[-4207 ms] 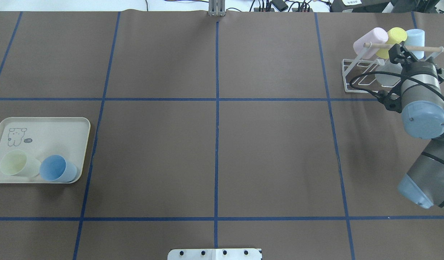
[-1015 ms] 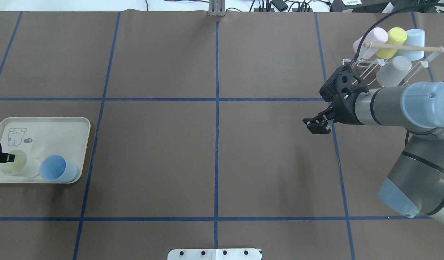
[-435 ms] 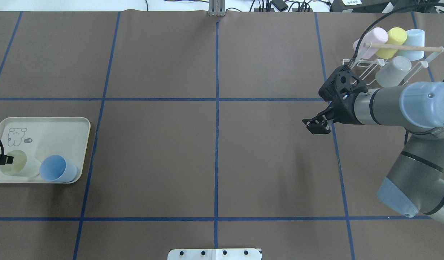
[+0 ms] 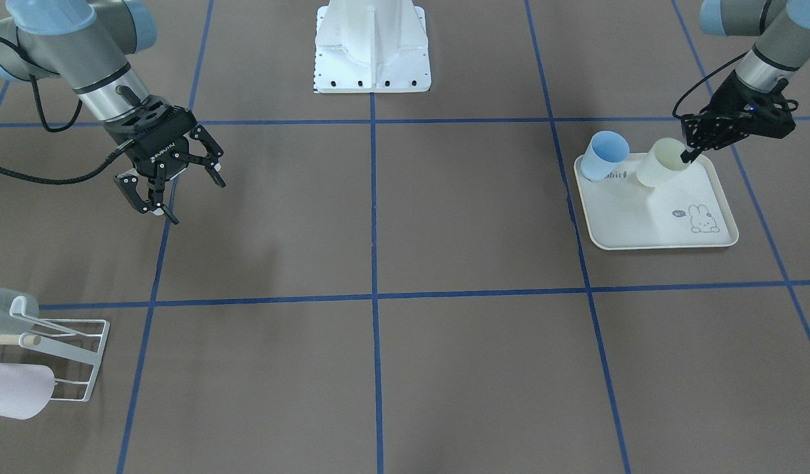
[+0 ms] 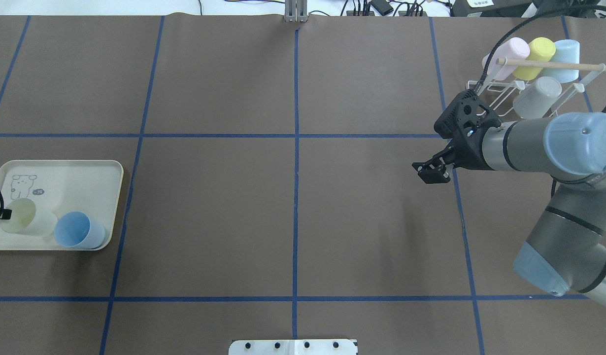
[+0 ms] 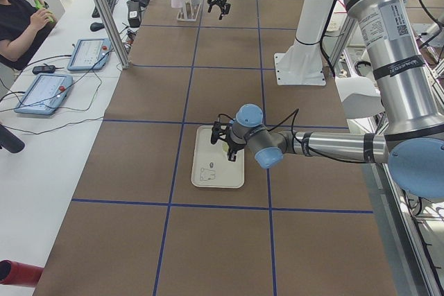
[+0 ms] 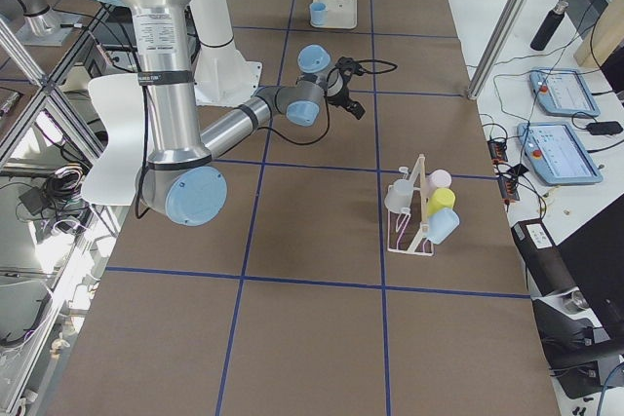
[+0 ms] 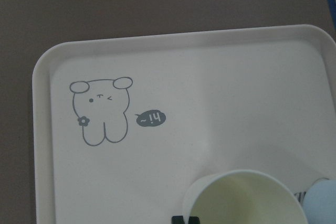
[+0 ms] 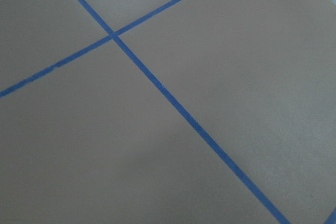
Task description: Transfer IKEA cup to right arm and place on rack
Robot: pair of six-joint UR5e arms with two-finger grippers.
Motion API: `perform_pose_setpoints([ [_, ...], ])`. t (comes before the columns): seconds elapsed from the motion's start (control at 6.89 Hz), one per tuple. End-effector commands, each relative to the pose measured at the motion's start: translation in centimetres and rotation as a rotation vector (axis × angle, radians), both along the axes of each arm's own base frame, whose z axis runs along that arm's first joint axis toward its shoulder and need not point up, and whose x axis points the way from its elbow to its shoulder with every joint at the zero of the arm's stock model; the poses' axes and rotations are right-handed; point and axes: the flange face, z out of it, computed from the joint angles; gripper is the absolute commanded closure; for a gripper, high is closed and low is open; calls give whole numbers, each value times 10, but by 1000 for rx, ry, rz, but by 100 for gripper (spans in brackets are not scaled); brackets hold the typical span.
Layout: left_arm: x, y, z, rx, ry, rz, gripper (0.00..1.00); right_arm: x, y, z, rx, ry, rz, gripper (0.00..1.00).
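Observation:
The IKEA cup (image 5: 24, 220), pale yellow-green, stands tilted on the cream tray (image 5: 76, 172) at the table's left end. My left gripper (image 4: 687, 155) is shut on the cup's rim (image 4: 658, 168), and both fingertips show at the rim in the left wrist view. A blue cup (image 5: 79, 230) sits beside it. The right arm's gripper (image 4: 180, 197) hangs open and empty over bare table, left of the rack (image 5: 485, 93). The rack holds pink, yellow, blue and grey cups.
The robot's white base plate (image 4: 372, 59) is at the table's middle edge. Blue tape lines (image 5: 296, 197) divide the brown table cover. A thick black cable (image 4: 43, 178) trails from the right arm. A person sits at a side desk (image 6: 21, 25).
The right arm swung from the rack out over the table and now holds still. My left gripper came in at the tray and took the pale cup's rim.

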Motion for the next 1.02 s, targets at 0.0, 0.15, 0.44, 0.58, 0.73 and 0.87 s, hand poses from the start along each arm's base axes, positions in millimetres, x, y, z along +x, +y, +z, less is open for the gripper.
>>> perform_pose_setpoints([
  [0.0, -34, -20, -9, 14, 12, -92, 100, -8, -4, -21, 21, -34, -2, 1],
  [0.15, -49, -24, -25, 5, 75, -85, 100, -11, -2, -25, 28, -45, -7, 1],
  [0.44, -99, -47, -71, 0, 246, -95, 100, -36, -14, -34, 150, -186, -25, 1],
  [0.58, -99, -51, -107, -71, 331, -131, 100, -61, -21, -43, 190, -238, -45, 1],
  [0.73, -93, -66, -157, -152, 430, -198, 100, -83, -14, -62, 217, -277, -78, 1],
  [0.87, -86, -82, -196, -220, 513, -220, 100, -93, -3, -77, 244, -316, -99, 1],
])
